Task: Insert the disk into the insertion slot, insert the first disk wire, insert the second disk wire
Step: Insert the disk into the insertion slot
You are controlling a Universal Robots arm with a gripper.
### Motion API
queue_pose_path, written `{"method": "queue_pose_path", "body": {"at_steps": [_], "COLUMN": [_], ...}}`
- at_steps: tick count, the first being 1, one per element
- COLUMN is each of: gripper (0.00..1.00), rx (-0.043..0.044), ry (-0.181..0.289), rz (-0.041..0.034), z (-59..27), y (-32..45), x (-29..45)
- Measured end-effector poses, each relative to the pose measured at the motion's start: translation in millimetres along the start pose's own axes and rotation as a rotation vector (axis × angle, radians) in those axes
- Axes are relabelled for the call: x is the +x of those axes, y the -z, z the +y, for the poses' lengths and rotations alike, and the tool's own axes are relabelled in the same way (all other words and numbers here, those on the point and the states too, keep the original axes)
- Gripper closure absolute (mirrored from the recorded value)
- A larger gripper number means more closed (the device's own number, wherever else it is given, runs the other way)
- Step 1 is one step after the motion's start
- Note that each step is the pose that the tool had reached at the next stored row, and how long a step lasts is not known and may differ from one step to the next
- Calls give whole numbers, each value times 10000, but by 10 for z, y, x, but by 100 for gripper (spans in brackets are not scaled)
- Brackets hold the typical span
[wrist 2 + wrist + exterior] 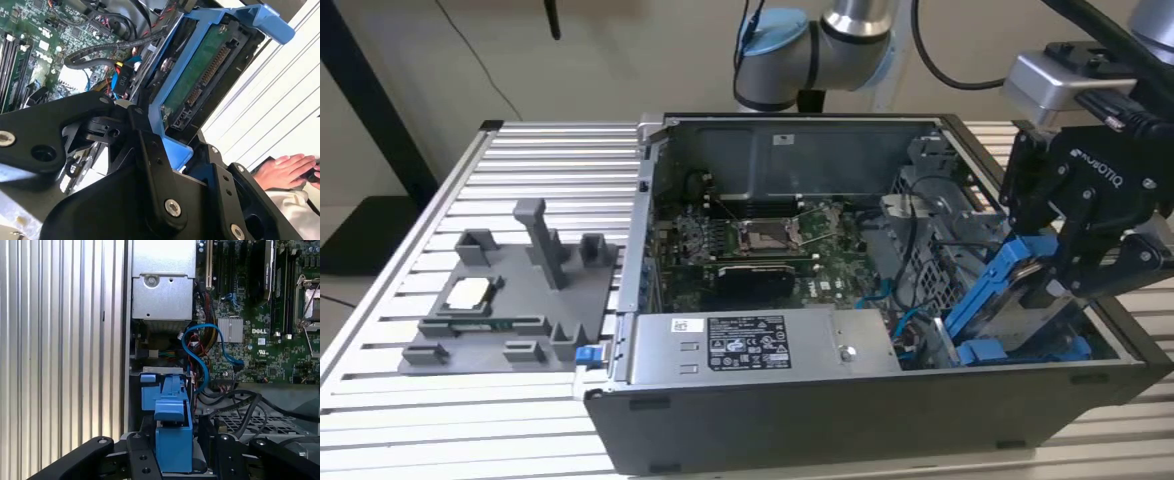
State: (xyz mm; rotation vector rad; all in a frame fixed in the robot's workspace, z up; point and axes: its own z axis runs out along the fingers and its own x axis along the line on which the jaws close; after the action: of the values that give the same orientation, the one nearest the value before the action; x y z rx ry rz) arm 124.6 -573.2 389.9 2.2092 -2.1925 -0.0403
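Open computer case (854, 420) lies on the slatted metal tabletop (400, 430), taking up its half on the exterior view's right. A grey moulded fixture (507, 300) sits by the tabletop's opposite edge, just beside the case.

Inside the case: motherboard (761, 240) in the middle, silver power-supply box (747, 345) along the near wall.

Gripper (1067, 295) hangs over the case's end on the exterior view's right. Its black fingers stand part open around the disk (1001, 280), one on each side of the blue carrier; both wrist views show the carrier between them.

The disk is steeply tilted, not flat. Its lower end is down inside the case at the insertion slot (987, 352), by the slot's blue tabs at the near corner. Its upper end stands above the case rim. In the second wrist view the disk's (200, 75) green board and its connector are bare, with no wire plugged in.

A blue cable (204, 372) loops loose over the motherboard in the first wrist view, with black wires beside it.

A person's hand (287, 170) rests beyond the case in the second wrist view, well apart from the gripper.
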Motion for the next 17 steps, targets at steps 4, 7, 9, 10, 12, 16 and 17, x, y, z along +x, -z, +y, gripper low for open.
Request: {"method": "queue_pose_path", "body": {"at_steps": [4, 7, 9, 10, 12, 16, 17], "gripper": [53, 60, 66, 66, 66, 64, 58], "rx": [0, 0, 0, 0, 0, 0, 0], "ry": [0, 0, 1, 0, 1, 1, 1], "rz": [-10, -12, -12, -13, -13, -18, -22], "z": [0, 0, 0, 0, 0, 0, 0], "y": [0, 0, 0, 0, 0, -1, -1], "x": [0, 0, 0, 0, 0, 0, 0]}}
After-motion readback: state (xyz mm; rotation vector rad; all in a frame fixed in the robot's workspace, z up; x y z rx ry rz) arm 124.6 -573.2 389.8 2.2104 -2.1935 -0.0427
